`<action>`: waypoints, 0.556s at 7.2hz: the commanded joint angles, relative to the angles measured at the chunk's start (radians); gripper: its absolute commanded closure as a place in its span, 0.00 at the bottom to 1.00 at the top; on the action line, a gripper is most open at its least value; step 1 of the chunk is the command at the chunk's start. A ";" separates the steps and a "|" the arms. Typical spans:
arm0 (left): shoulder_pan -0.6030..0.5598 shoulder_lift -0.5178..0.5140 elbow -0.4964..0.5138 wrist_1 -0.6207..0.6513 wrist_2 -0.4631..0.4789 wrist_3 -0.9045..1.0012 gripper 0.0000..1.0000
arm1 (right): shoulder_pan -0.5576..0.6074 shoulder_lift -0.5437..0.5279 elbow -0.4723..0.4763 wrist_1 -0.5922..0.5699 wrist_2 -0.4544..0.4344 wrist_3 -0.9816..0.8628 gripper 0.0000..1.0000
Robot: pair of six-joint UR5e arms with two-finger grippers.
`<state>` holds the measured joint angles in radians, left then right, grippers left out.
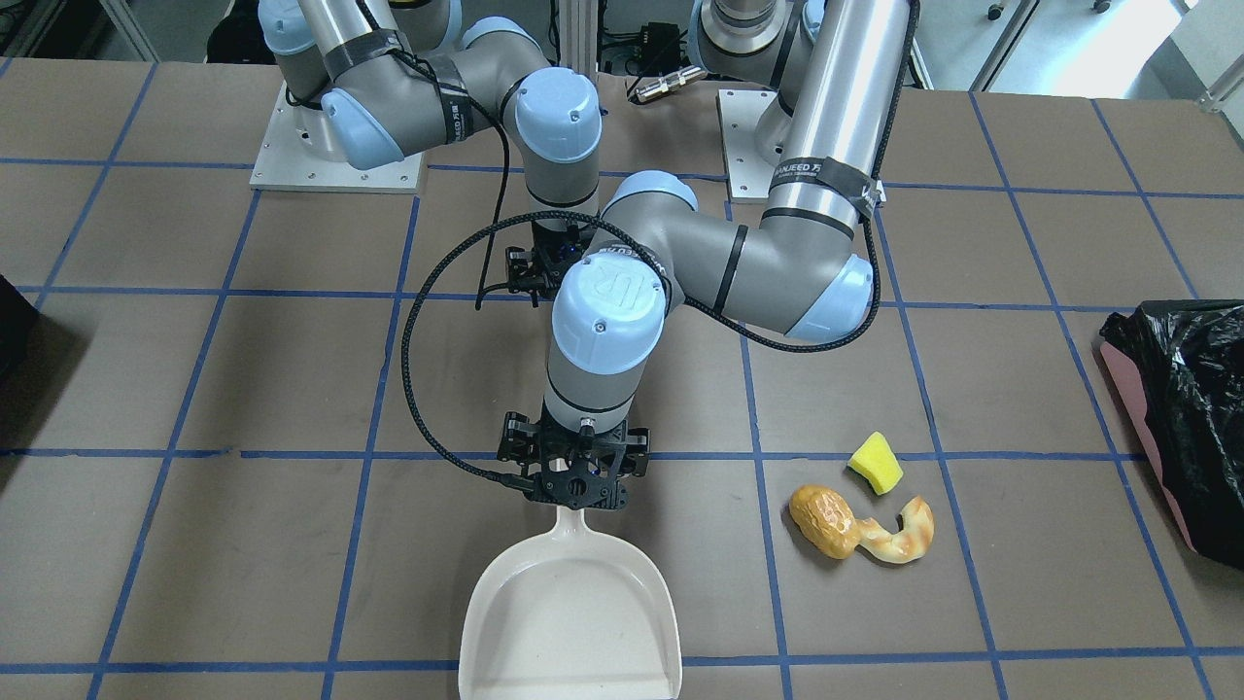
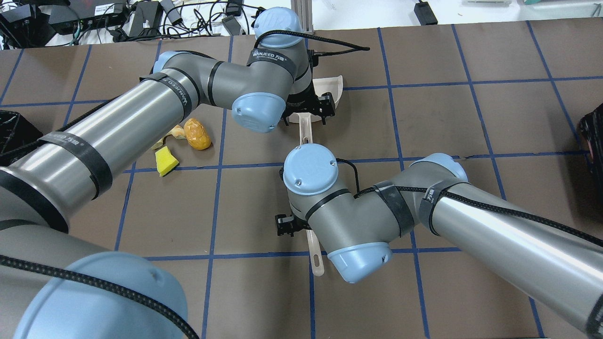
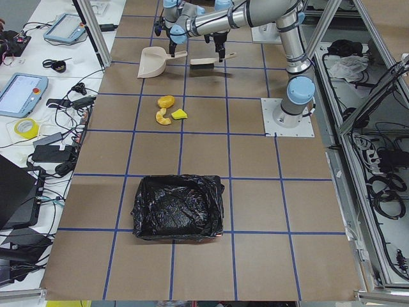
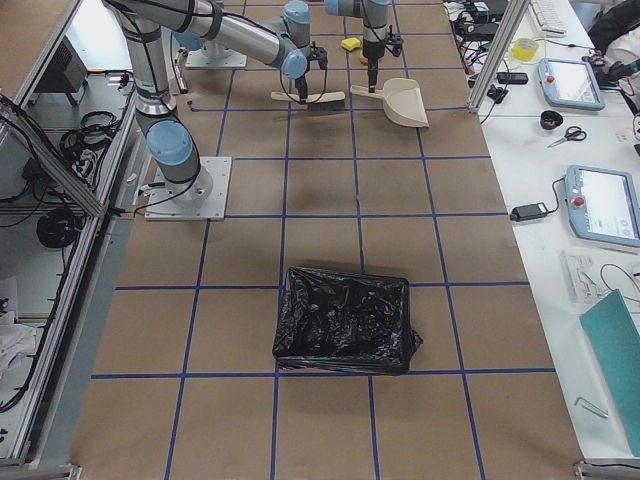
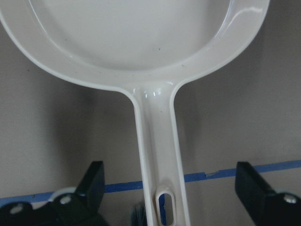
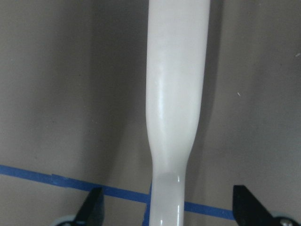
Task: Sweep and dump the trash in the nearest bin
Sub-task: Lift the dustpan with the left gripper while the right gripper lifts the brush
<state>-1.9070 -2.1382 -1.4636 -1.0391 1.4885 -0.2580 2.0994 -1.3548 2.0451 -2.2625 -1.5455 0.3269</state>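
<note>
White dustpan (image 1: 569, 622) lies flat on the surface (image 1: 243, 369). Your left end effector (image 1: 575, 474) sits over its handle, fingers (image 5: 94, 181) spread wide, gripping nothing. Your right end effector (image 6: 170, 202) is likewise released, straddling the brush handle (image 6: 176, 94) robot-side of the dustpan. Yellow wedge (image 1: 875, 464), bread roll (image 1: 821, 520) and croissant (image 1: 904, 535) cluster robot-left of the dustpan, with the bin (image 1: 1181, 408) farther that way.

Bright, even overhead light falls here; soft shadows sit on the worktop (image 1: 292, 369), glare streaks the arm tubes, and both wrist close-ups look soft.
</note>
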 commanded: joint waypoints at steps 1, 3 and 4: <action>-0.017 -0.003 -0.015 -0.053 -0.001 0.000 0.23 | 0.028 0.022 0.000 0.003 -0.002 0.030 0.23; -0.017 0.001 -0.014 -0.085 -0.004 -0.004 0.40 | 0.037 0.022 0.000 0.008 -0.011 0.034 0.38; -0.017 -0.003 -0.012 -0.102 -0.008 -0.012 0.56 | 0.037 0.020 0.001 0.009 -0.011 0.034 0.41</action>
<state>-1.9230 -2.1386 -1.4770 -1.1218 1.4847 -0.2628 2.1350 -1.3342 2.0442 -2.2559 -1.5550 0.3589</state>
